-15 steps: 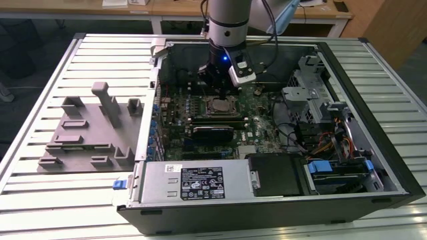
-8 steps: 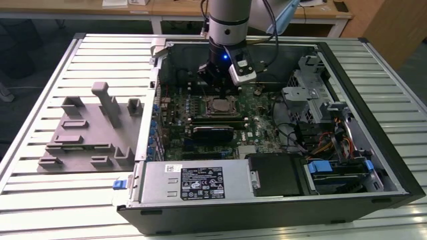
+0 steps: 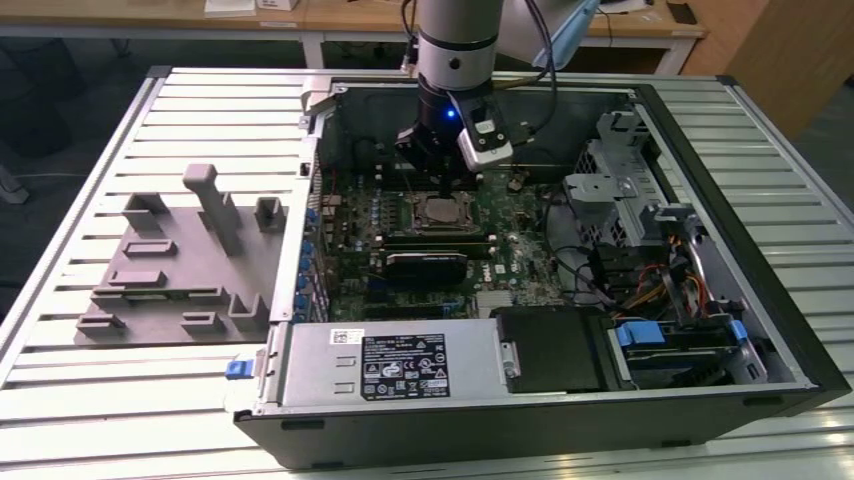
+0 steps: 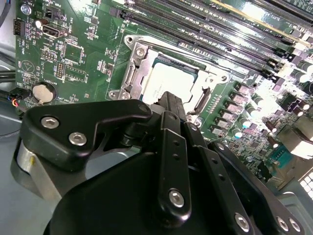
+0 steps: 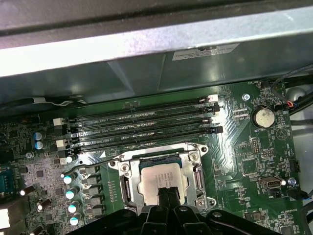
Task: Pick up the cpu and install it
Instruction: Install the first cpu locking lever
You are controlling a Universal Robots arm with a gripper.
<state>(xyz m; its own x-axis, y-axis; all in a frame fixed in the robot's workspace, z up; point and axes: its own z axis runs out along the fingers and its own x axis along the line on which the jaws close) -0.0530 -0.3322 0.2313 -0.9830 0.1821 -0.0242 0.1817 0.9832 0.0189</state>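
The cpu (image 5: pixel 159 177) is seen as a small flat square chip with a silvery metal top plate and a thin pale rim. It is laid flat, plate upward, inside the socket (image 5: pixel 123 168), and the socket's metal frame is seen along 3 of its sides. In the second wrist view the cpu (image 4: pixel 164 82) is lined up square with the socket, with no tilt shown. In the exterior view the cpu (image 3: pixel 441 210) is seated at the socket's centre.
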